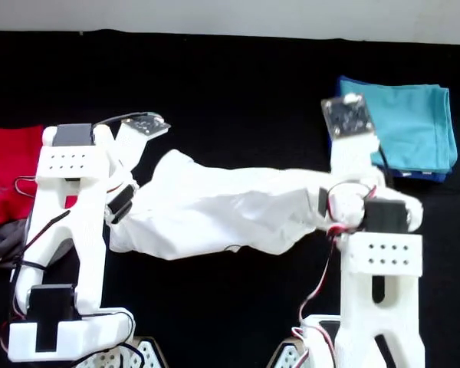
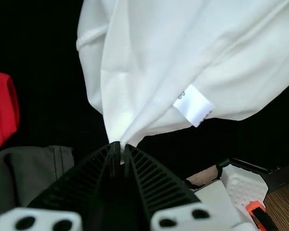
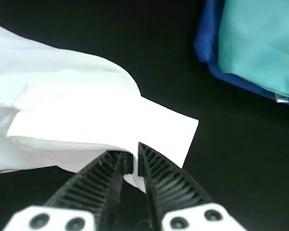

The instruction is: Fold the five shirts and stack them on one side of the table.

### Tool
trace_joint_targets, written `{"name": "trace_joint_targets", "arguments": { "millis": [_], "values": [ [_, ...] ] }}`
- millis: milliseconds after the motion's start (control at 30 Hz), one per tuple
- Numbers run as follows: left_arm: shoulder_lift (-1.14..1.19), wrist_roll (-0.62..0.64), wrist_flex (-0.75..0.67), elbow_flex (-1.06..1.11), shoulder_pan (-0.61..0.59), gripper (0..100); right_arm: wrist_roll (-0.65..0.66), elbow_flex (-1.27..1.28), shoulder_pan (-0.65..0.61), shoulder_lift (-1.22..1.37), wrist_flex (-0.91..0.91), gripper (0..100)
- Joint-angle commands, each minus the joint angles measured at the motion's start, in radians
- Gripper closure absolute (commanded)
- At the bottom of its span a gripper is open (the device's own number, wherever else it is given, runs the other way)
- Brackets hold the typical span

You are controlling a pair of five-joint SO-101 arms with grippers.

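Presently, the white shirt stretches across the middle of the black table between both arms. The left gripper is closed tight on a bunched edge of it. The right gripper is likewise pinched on the opposite edge. A teal shirt lies folded atop a blue shirt near the right arm. A red shirt and a grey shirt lie crumpled beside the left arm.

left gripper and right gripper, both pinched closed
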Motion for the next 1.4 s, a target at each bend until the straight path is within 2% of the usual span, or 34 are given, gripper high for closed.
{"name": "trace_joint_targets", "arguments": {
  "millis": [0, 167, 333, 433, 567, 667, 800, 900, 1000, 1100, 1233, 1300, 1367],
  "values": [
    [0.004, -0.012, -0.008, 0.027, -0.019, 98, -0.009, 0.171, -0.004, -0.073, -0.085, 99.1],
    [-0.007, -0.012, 0.017, 0.107, -0.022, 98, -0.009, 0.282, -0.001, -0.159, -0.082, 99.1],
    [-0.094, -0.017, 0.123, 0.114, -0.021, 98, 0.049, 0.289, -0.001, -0.263, 0.053, 99.1],
    [-0.166, -0.080, 0.132, 0.117, -0.018, 98, 0.109, 0.291, -0.001, -0.331, 0.116, 99.1],
    [-0.185, -0.117, 0.121, 0.119, -0.016, 98, 0.123, 0.292, -0.001, -0.401, 0.157, 99.1],
    [-0.194, -0.104, 0.095, 0.027, -0.018, 93, 0.123, 0.292, -0.001, -0.433, 0.183, 99.1],
    [-0.185, -0.002, 0.089, -0.143, -0.015, 86, 0.124, 0.341, -0.001, -0.460, 0.188, 99.1],
    [-0.183, 0.023, 0.080, -0.150, 0.035, 85, 0.167, 0.394, -0.001, -0.466, 0.160, 99.1],
    [-0.182, 0.060, -0.014, 0.005, 0.119, 85, 0.178, 0.441, -0.002, -0.464, 0.113, 99.1],
    [-0.160, 0.058, -0.189, 0.237, 0.168, 85, 0.176, 0.470, -0.002, -0.464, 0.091, 99.1],
    [-0.087, 0.057, -0.387, 0.417, 0.125, 85, 0.180, 0.483, -0.002, -0.464, 0.096, 99.1],
    [-0.042, 0.043, -0.414, 0.432, 0.090, 85, 0.181, 0.478, -0.002, -0.464, 0.099, 99.1],
    [-0.012, 0.002, -0.381, 0.435, 0.061, 85, 0.181, 0.470, -0.002, -0.464, 0.101, 99.1]
  ]
}}
